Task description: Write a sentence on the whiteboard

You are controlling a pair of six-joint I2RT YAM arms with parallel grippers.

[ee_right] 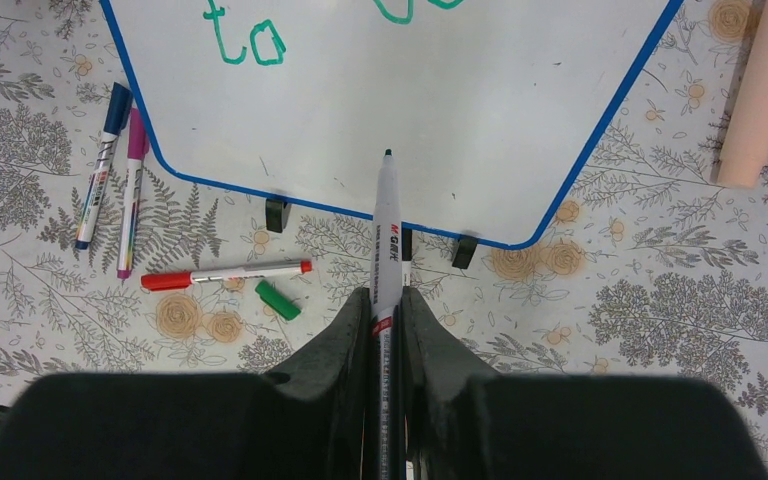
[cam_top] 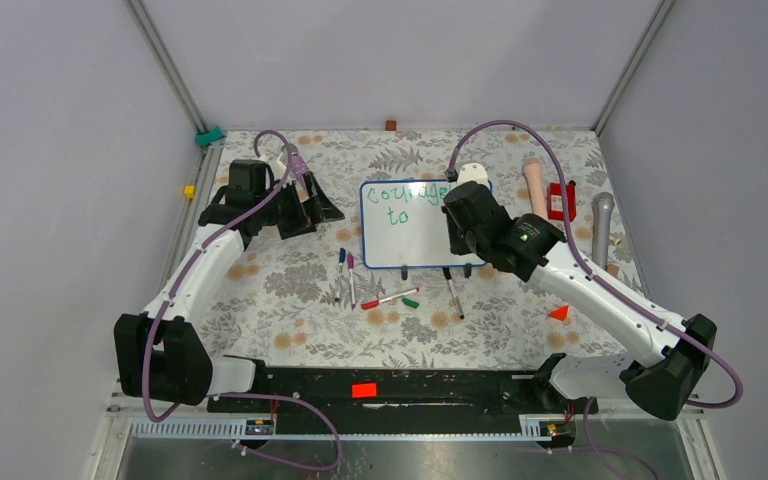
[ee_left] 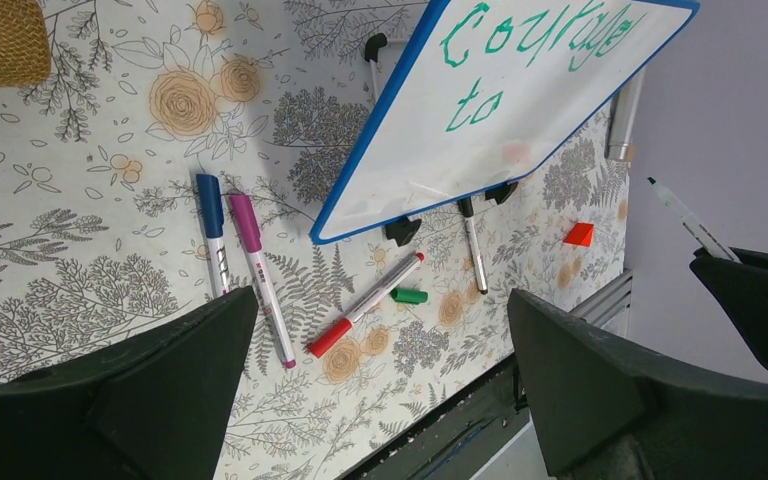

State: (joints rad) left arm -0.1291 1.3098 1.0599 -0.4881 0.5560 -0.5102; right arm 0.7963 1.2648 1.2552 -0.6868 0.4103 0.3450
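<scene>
Holding a green pen over the whiteboard's near margin

The right claw [ee_right: 385, 300] is clamped on a green-tipped marker [ee_right: 388, 215]. Its barrel points to twelve o'clock, and the tip is over the near margin of the whiteboard [ee_right: 440, 110]; I cannot tell whether it touches. The board sits on the table [ee_right: 660, 330], with two black clip feet along its near edge. Farther off, at eleven o'clock and well apart from the tip, the sentence [ee_right: 245, 38] reads two green words, "courage" and "to". At nine to ten o'clock lie one green cap [ee_right: 277, 300], one red marker [ee_right: 225, 274], one pink marker [ee_right: 132, 195] and one blue marker [ee_right: 100, 170]. The left claw [ee_left: 382, 300] hangs with its fingers wide apart, gripping nothing; the board is at one o'clock from it.
</scene>
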